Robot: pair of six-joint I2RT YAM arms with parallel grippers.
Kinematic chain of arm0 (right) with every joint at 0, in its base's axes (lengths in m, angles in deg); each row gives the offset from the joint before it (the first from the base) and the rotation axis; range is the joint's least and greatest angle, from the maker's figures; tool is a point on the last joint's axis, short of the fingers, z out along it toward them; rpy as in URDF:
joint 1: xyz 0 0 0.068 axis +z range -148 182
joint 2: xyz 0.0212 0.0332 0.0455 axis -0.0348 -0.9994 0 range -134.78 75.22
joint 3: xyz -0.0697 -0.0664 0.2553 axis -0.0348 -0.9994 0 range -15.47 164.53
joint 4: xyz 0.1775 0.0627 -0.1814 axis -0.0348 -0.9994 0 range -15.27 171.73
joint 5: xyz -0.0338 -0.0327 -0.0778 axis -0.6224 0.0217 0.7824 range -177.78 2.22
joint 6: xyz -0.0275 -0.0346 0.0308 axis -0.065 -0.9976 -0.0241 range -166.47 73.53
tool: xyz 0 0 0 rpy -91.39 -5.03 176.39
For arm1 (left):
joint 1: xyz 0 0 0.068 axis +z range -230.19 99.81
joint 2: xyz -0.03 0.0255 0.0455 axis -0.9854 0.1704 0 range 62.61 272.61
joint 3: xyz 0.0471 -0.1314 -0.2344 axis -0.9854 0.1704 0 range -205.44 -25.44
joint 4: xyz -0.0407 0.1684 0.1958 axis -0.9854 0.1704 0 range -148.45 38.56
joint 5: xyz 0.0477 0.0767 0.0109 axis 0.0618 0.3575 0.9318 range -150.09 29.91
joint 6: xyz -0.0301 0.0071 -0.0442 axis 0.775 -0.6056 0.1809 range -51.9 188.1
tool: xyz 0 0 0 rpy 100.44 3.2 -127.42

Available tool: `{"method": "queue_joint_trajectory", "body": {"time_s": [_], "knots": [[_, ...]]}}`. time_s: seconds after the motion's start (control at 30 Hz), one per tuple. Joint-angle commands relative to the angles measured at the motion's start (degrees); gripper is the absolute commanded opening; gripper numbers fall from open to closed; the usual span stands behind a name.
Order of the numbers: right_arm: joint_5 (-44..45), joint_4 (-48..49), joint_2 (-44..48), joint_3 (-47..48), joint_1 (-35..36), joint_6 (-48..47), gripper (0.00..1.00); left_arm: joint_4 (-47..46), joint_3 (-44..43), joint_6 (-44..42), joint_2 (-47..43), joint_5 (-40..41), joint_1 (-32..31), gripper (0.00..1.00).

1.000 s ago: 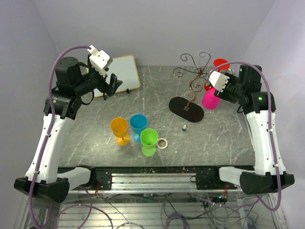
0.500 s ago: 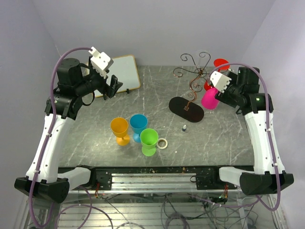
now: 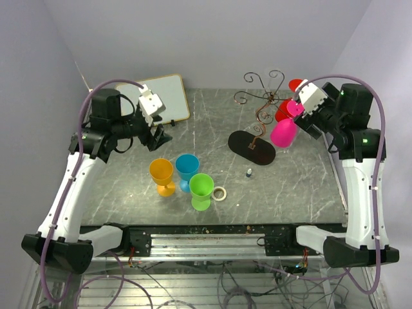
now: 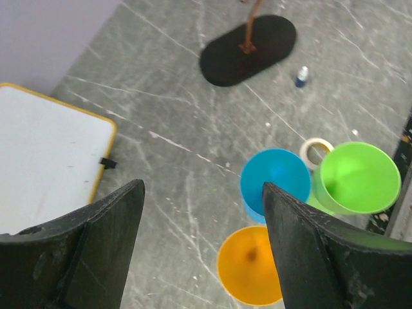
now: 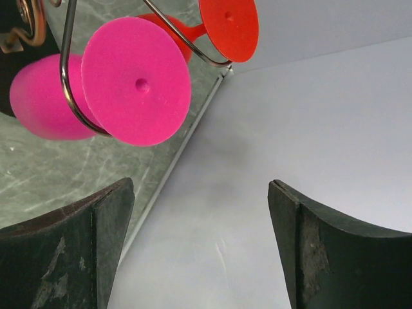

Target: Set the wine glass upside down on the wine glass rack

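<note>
The wine glass rack [image 3: 261,102] stands at the back right on its black oval base [image 3: 252,148]. A pink wine glass [image 3: 283,132] hangs upside down from a wire hook [image 5: 69,96], and its foot [image 5: 136,80] rests on the wire. A red glass [image 3: 286,107] hangs beside it. My right gripper [image 3: 304,120] is open, just right of the pink glass and apart from it, empty [image 5: 201,183]. Orange [image 3: 161,172], blue [image 3: 187,166] and green [image 3: 201,187] glasses stand upright at front centre. My left gripper [image 3: 156,132] hovers open above and left of them [image 4: 203,187].
A white board [image 3: 164,96] with a yellow rim lies at the back left. A roll of tape [image 3: 219,193] sits beside the green glass, and a small blue bottle [image 3: 248,172] stands near the rack's base. The right wall is close behind the right arm.
My right gripper has opened, let go of the pink glass and moved up; the glass stays hanging on the rack. My left arm has swung right and down toward the standing glasses.
</note>
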Motion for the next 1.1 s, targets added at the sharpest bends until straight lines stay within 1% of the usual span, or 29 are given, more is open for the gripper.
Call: {"method": "queue_joint_trajectory", "body": {"time_s": [0.0, 0.13, 0.23, 0.37, 0.57, 0.67, 0.77, 0.87, 1.0, 1.07], "knots": [[-0.2, 2.1, -0.1, 1.6, -0.9, 6.8, 0.85, 4.2, 3.1, -6.0, -0.1, -3.5, -3.5, 0.84], [-3.0, 2.0, 0.4, 3.7, -1.7, 8.2, 0.85, 4.1, 4.9, -7.2, 1.5, 1.5, -6.2, 0.82], [-4.8, 1.6, 0.8, 4.3, -2.1, 8.2, 0.85, 4.5, 5.4, -7.7, 4.0, 3.8, -7.9, 0.77], [-4.3, 2.0, 1.1, 2.7, -2.4, 7.4, 0.85, 4.7, 5.1, -8.2, 7.7, 5.9, -10.1, 0.74], [-2.8, 2.8, 1.8, -1.2, -2.4, 6.5, 0.84, 4.7, 4.6, -9.3, 11.2, 8.1, -12.8, 0.74], [-2.8, 3.2, 1.8, -1.8, -2.4, 6.6, 0.84, 4.7, 4.7, -9.6, 13.0, 9.0, -14.2, 0.73], [-2.9, 3.3, 1.7, -1.9, -2.4, 6.7, 0.84, 4.5, 4.6, -10.3, 15.1, 11.8, -15.4, 0.72], [-3.1, 3.2, 1.7, -2.1, -2.5, 6.6, 0.84, 4.4, 4.2, -10.9, 16.8, 14.2, -16.4, 0.69], [-3.1, 3.2, 1.6, -2.9, -2.4, 6.5, 0.84, 4.6, 3.9, -11.3, 18.9, 15.0, -17.6, 0.64], [-2.9, 3.3, 1.6, -3.4, -2.4, 6.5, 0.84, 5.0, 3.7, -11.5, 20.0, 14.9, -18.1, 0.6]]}}
